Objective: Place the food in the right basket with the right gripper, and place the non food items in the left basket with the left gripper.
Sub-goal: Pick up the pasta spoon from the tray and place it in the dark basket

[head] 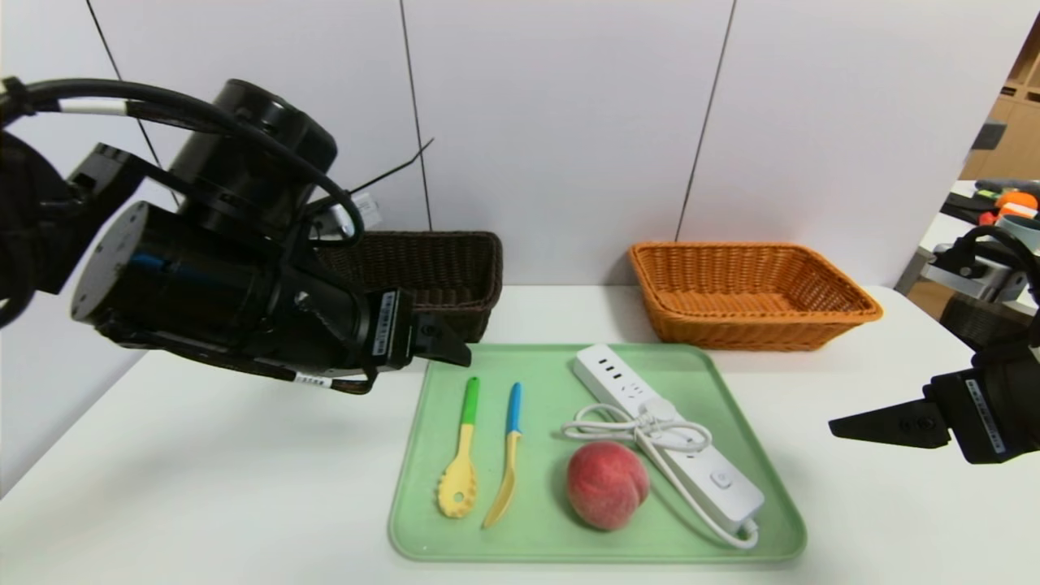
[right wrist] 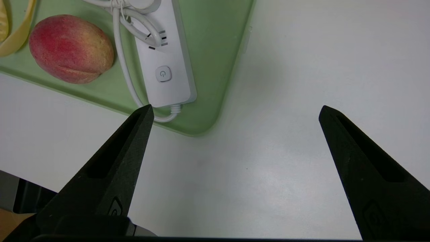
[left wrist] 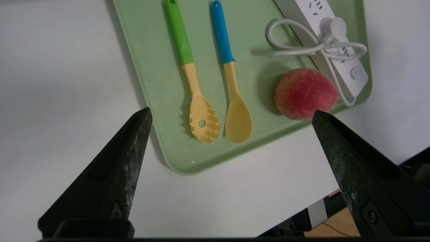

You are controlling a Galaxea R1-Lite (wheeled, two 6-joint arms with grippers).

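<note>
Nothing is held yet; the left gripper (left wrist: 231,116) hangs above the left edge of the green tray (head: 735,406), jaws spread wide and empty, while the right gripper (right wrist: 235,111) is seen at the right edge of the head view, over bare white table (head: 203,487) just off the tray's right side, jaws equally wide and empty.

The step in hand is judged to be a first pick by the left gripper, most likely of the green-handled pasta fork (head: 461,459) or the blue-handled spoon (head: 508,455), which lie side by side, close but apart, in the left half of the tray; the grip is best taken across a handle, not the flat yellow head, with the jaws narrowed enough that the neighbouring utensil is not swept up; the low tray rim should be cleared on the way down. The peach (head: 608,485), at lower centre of the tray, is left for the right gripper; it touches or nearly touches the cord of the white power strip (head: 666,435), which lies diagonally in the right half, so a snag is possible there.

The dark brown basket (head: 455,268) stands at centre left behind the tray, partly hidden by the left arm; its contents cannot be seen; the orange basket (head: 751,292), at upper right of the tray, is seen to hold nothing.
</note>
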